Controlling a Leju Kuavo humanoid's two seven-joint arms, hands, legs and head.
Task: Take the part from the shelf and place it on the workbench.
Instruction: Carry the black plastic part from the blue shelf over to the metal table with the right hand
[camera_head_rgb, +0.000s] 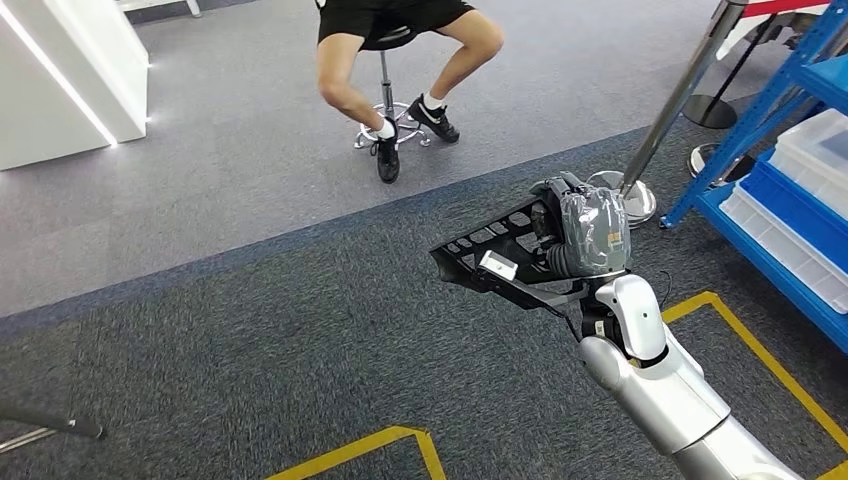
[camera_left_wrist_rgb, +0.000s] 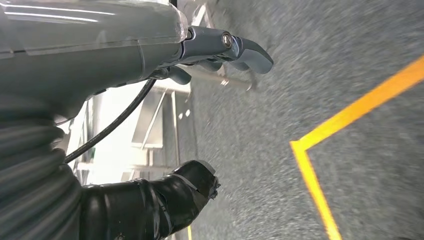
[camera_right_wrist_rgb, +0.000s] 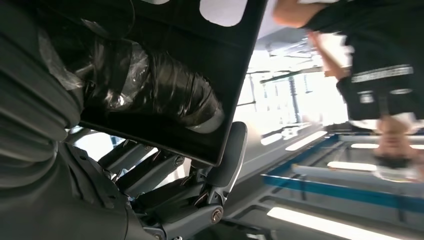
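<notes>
While you look down from the head view, read these lines from the part outward.

Part: the black perforated part (camera_head_rgb: 492, 243) is up in the air over the grey carpet, tilted, its slotted plate reaching out to the left of the hand; the small white box in front of its near edge is your wrist camera. In the right wrist view the same black plate (camera_right_wrist_rgb: 200, 60) crosses the frame with pale cut-outs along one edge.

Right hand: your right hand (camera_head_rgb: 585, 235), wrapped in clear film, is clamped on the part, thumb over the plate and darker fingers (camera_right_wrist_rgb: 227, 155) under its edge.

Left hand: your left hand (camera_left_wrist_rgb: 220, 52) hangs over the carpet holding nothing, grey fingers extended and well apart from the black-taped thumb (camera_left_wrist_rgb: 192, 187).

Floor: yellow tape lines (camera_head_rgb: 745, 345) mark the dark carpet below and beside the right arm.

Shelf: the blue shelf (camera_head_rgb: 770, 195) stands at the right edge, with blue and clear bins on it, well apart from the part.

Person: a person (camera_head_rgb: 400, 60) in black shorts and black shoes sits on a stool ahead.

Post: a silver barrier post (camera_head_rgb: 665, 125) leans up from its round base just behind the hand.
</notes>
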